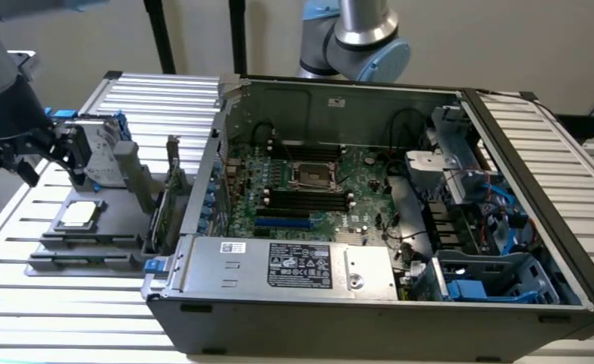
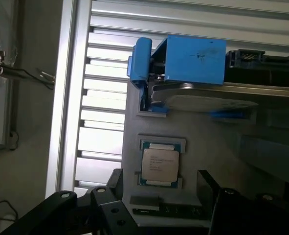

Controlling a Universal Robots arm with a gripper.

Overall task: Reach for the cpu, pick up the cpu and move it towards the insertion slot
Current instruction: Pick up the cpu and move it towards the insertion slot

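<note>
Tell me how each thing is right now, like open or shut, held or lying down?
cpu: lying flat on the grey tray, not held.
tool: open, empty, over the tray.
insertion slot: dark centre, no cpu in it.
hard drive: standing upright in blue brackets.
computer case: lying on its side, open.

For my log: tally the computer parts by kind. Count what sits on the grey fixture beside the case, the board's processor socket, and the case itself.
cpu: 1
hard drive: 1
insertion slot: 1
computer case: 1
circuit card: at least 1
Total: at least 5
</note>
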